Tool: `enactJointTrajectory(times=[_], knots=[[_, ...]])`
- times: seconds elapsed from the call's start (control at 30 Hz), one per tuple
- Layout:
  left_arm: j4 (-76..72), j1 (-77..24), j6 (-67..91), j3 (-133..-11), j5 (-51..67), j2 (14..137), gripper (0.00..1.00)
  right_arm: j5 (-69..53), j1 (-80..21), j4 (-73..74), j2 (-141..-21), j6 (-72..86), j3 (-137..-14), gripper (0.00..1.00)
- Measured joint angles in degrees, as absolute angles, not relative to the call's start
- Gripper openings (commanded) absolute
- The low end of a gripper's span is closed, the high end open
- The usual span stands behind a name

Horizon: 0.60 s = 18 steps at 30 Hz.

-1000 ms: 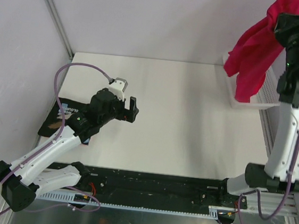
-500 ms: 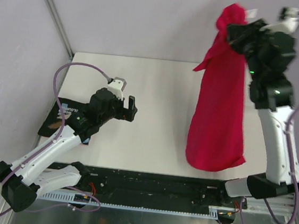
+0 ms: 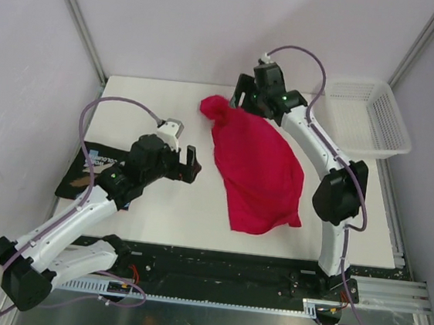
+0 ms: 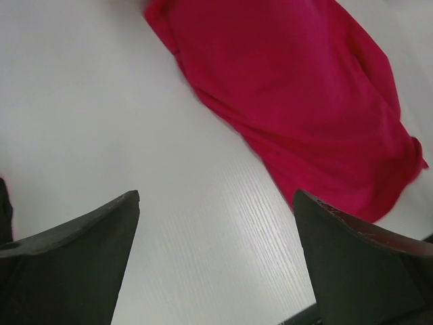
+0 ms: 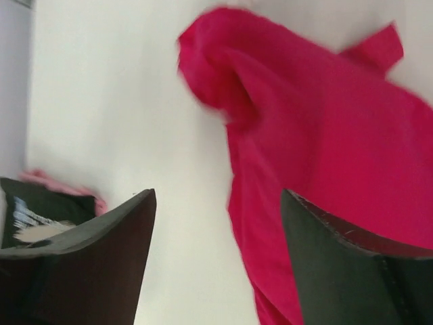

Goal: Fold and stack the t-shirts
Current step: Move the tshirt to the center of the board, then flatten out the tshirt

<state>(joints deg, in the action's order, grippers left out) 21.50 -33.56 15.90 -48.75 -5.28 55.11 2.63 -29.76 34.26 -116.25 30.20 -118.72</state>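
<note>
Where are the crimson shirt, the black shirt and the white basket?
crimson shirt point(image 3: 259, 171): top view, middle of the cloth.
black shirt point(image 3: 71, 182): top view, its near left corner.
white basket point(image 3: 362, 116): top view, bare mesh floor.

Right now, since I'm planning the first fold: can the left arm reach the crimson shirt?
Probably yes: the left gripper stands open beside the crimson shirt, only bare table between them, nothing held.

Overhead view, close wrist views, sharing shirt point(image 3: 259, 171)
</note>
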Motion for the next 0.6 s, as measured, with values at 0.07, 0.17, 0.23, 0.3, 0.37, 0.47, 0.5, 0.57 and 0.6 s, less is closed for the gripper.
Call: enactJointTrajectory(times=[0.07,0.17,0.23,0.3,0.37,0.47,0.5,0.57,0.6], knots=[[21.5,-33.7,17.2,-47.4,-3.2,54.0,0.99,2.4,-30.0,35.2,-115.1,29.8,-114.6,0.82],[21.5,-36.1,19.6,-46.1,-1.9,53.8,0.99,2.2,-28.7,34.4,-108.4,30.0,-104.3,0.80],[21.3,-40.1,21.1,-46.0,-1.8,55.1,0.99,1.8,-26.5,32.5,-100.7,30.7,-94.5,0.78],[20.0,-45.8,22.6,-46.0,-1.9,58.0,0.99,1.6,-23.1,31.9,-92.8,31.9,-86.3,0.77],[18.6,-50.8,24.0,-46.3,-1.8,62.4,0.99,1.9,-19.1,31.0,-84.8,33.0,-78.8,0.77],[17.5,-56.9,25.5,-49.4,-1.4,72.2,0.96,2.7,-13.6,30.9,-74.8,34.4,-70.9,0.76],[17.3,-58.2,25.8,-51.0,-1.2,75.3,0.95,2.8,-12.5,31.0,-72.7,34.5,-69.3,0.76],[16.4,-60.5,26.2,-56.2,-0.7,83.2,0.93,2.5,-9.2,31.4,-68.3,34.9,-65.8,0.76],[15.6,-61.2,26.5,-59.8,0.1,88.0,0.92,2.4,-7.5,31.6,-66.5,35.0,-64.4,0.76]])
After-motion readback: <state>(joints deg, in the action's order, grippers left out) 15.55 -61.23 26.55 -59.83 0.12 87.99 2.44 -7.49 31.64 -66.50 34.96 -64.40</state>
